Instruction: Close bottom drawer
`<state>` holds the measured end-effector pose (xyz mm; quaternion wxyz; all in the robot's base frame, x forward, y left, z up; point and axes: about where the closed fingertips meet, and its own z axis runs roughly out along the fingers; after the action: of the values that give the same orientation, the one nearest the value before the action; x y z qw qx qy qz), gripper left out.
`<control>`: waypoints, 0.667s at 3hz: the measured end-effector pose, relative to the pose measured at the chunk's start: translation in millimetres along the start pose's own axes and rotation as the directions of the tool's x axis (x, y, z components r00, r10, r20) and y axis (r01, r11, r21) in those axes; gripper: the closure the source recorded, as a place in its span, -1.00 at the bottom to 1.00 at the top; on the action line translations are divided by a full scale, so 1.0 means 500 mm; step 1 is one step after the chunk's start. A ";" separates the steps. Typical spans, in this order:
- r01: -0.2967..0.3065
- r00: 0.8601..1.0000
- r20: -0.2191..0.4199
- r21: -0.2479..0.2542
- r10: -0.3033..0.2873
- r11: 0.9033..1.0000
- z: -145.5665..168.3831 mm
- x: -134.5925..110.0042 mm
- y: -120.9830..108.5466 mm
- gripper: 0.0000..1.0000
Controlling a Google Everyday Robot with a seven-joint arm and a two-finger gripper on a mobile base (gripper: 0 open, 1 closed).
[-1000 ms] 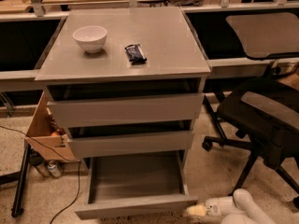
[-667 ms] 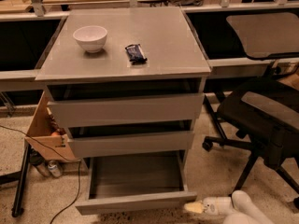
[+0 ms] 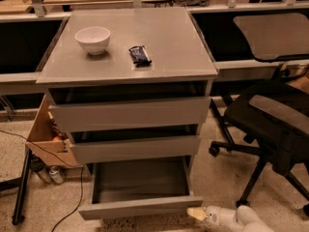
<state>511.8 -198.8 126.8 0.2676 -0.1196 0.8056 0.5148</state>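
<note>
Gripper point(image 3: 197, 213) sat low at the frame's bottom edge, its tip at the right end of the bottom drawer point(image 3: 140, 208) front, touching or just beside it. It was together. The bottom drawer was pulled well out of the cabinet point(image 3: 169, 37). Risk: a push at that corner rather than mid-front could skew the drawer and jam it, or the tip could slip off the end. Chair point(image 3: 270, 124) stood near the arm and might snag it.

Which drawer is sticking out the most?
The bottom drawer: its grey inside shows, while the middle drawer and top drawer barely stick out. The gripper is by its front corner.
</note>
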 end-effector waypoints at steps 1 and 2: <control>0.022 0.993 0.112 0.014 -0.023 1.000 0.020 -0.020 0.005 1.00; 0.045 0.977 0.205 0.034 -0.051 0.998 0.055 -0.063 0.001 1.00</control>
<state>546.1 -176.5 135.8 0.3638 -0.0812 0.7777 0.5062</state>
